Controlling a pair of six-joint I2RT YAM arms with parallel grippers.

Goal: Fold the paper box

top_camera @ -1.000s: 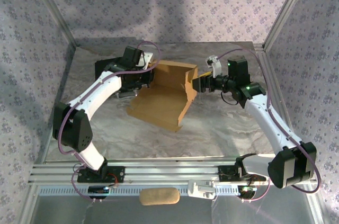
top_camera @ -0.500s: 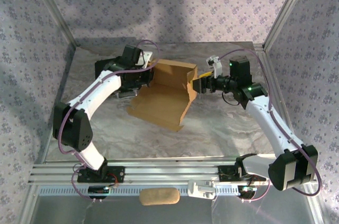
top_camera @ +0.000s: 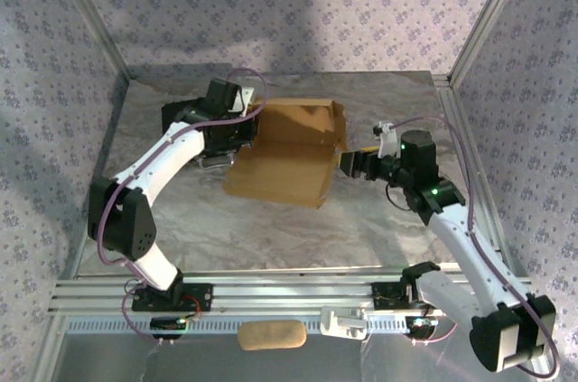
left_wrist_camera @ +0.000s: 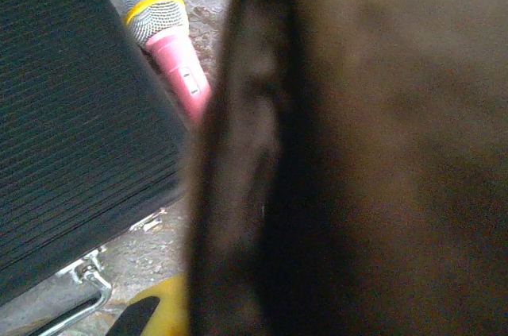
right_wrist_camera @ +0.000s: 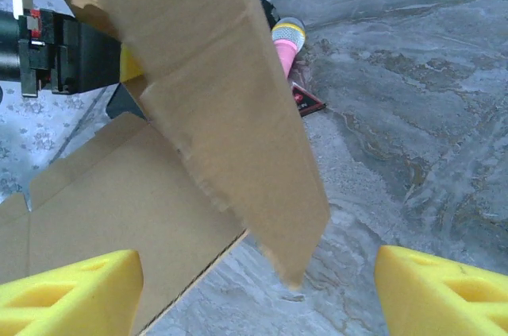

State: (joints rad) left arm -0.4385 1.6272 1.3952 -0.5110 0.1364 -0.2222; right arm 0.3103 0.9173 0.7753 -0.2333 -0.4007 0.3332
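Cardboard box [top_camera: 287, 163] is laid on the table [top_camera: 271, 228], left edge pinched by the closed left end effector [top_camera: 233, 136]. Its raised right flap [right_wrist_camera: 214, 90] should be met squarely by the open right end effector [top_camera: 348, 163].

Item: paper box [top_camera: 284, 161], one. Plain tan-brown cardboard, a die-cut sheet with flaps, part-folded.

Position: the base panel lies flat on the counter [top_camera: 271, 228] ahead of me, about mid-counter and a little skewed. The far panel is raised along the back edge, and a short side flap stands at its right end.

From my right wrist: the paper box [right_wrist_camera: 214, 98] shows one flap up and tilted, its lower corner ragged. The flat panel lies beside it to the left.
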